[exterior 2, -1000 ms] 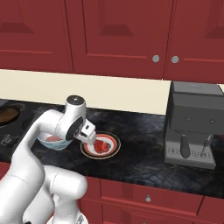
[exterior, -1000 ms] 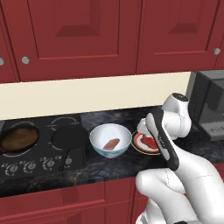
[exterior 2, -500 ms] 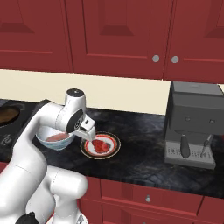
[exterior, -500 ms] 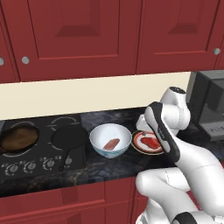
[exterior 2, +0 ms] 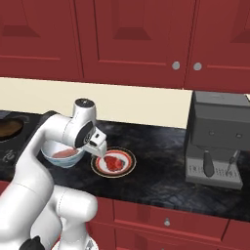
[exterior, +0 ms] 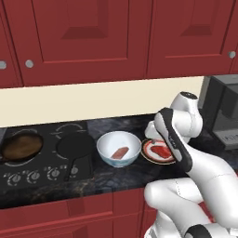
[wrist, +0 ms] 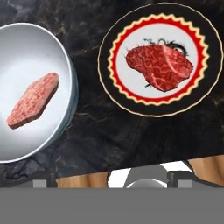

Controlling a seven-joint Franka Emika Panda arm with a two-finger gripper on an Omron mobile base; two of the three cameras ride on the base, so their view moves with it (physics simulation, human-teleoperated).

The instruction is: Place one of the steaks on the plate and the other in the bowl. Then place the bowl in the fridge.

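Hand view: the bowl point(wrist: 65, 70) with its steak point(wrist: 33, 100) looks rigid and slippery; grasp its rim, the gripper point(exterior 2: 100, 145) jaws stand apart and empty

Counter point(wrist: 109, 135): dark polished stone, marbled with pale veins, low sheen. Bowl point(wrist: 26, 52): smooth glazed white inside, like ceramic; the steak point(wrist: 33, 100) in it is pinkish, grainy, matt. Just beside the bowl, plate point(wrist: 210, 57): glossy glazed ware, black rim with red and yellow scalloped band; its steak point(wrist: 159, 65) is deeper red, marbled, moist-looking. Cabinets point(exterior: 83, 42) above the counter: red painted wood, satin, with round metal knobs. Coffee machine point(exterior 2: 217, 139): matt grey, plastic or brushed metal. Pans point(exterior: 21, 146) left of the bowl: dark, dull.
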